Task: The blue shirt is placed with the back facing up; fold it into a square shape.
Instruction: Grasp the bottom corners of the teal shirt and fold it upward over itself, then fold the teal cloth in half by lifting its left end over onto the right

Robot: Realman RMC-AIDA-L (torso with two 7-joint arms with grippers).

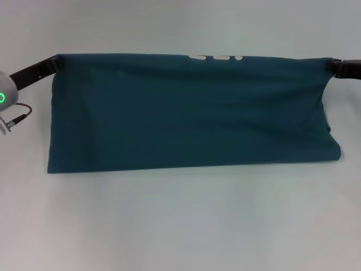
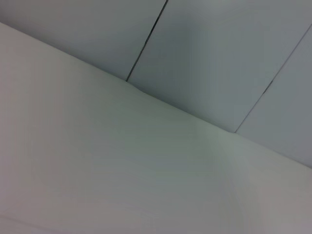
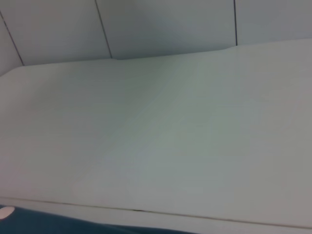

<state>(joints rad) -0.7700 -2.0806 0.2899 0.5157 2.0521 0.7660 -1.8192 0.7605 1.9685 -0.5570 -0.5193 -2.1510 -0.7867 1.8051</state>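
Two grippers: each sits at one upper corner of the blue shirt [image 1: 186, 113]; the left gripper [image 1: 54, 63] at the upper left of the head view, the right gripper [image 1: 333, 66] at the upper right.
Jaws: both are almost fully closed at the cloth edge; the taut top edge running straight between the two suggests each is pinched on a corner, but that is a judgement.
Where the shirt is: across the middle of the head view on the pale table [image 1: 180, 226], its top edge stretched corner to corner, its bottom edge lying along the table.
Look: dark teal-blue and plain, a wide band in outline; a sliver of white lettering [image 1: 217, 57] peeks over the top edge near the centre; a few diagonal creases fan from the upper right corner, and the lower right corner bulges out a little.
Handling: soft, light and limp; it will sag and drape wherever it is not held, and can slip out of a shallow pinch.
Where to hold: at the corners or along a folded edge, both sides together, keeping the edge taut so layers stay aligned.
Wrist views: mostly bare table and wall; only a strip of teal cloth shows in the right one.
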